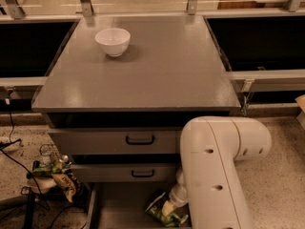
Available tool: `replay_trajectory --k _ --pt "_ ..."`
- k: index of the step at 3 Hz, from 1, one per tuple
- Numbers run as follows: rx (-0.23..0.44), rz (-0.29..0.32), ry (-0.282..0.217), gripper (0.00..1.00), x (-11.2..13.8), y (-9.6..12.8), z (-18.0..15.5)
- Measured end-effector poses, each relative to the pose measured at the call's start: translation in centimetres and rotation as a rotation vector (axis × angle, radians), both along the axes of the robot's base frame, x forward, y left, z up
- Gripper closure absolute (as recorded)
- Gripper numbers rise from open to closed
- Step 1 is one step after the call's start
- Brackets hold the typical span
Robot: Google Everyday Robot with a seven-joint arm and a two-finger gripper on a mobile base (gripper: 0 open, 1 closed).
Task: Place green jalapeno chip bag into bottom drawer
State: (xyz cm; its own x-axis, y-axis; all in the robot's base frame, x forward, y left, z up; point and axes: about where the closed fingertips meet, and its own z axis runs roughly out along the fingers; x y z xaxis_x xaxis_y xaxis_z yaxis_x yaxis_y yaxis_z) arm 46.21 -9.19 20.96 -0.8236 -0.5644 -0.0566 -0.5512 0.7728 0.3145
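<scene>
Pincer [168, 207] low in bottom drawer [119, 208], at green jalapeno chip bag [167, 218]; white bowl [112, 41] on cabinet top [162, 70].

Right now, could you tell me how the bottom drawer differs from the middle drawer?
The bottom drawer is pulled out, floor showing; the middle drawer shows only its front. The bottom drawer holds the green chip bag, with the gripper down at the bag; the middle drawer's inside is hidden. The middle drawer shows a black handle; the bottom drawer shows none. Both are grey.
</scene>
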Motion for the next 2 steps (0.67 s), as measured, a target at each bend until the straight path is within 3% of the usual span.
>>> replay_trajectory --k 1,2 --pt "0.0 0.0 0.0 0.0 -0.01 0.0 0.0" --pt "0.0 0.0 0.0 0.0 -0.01 0.0 -0.01"
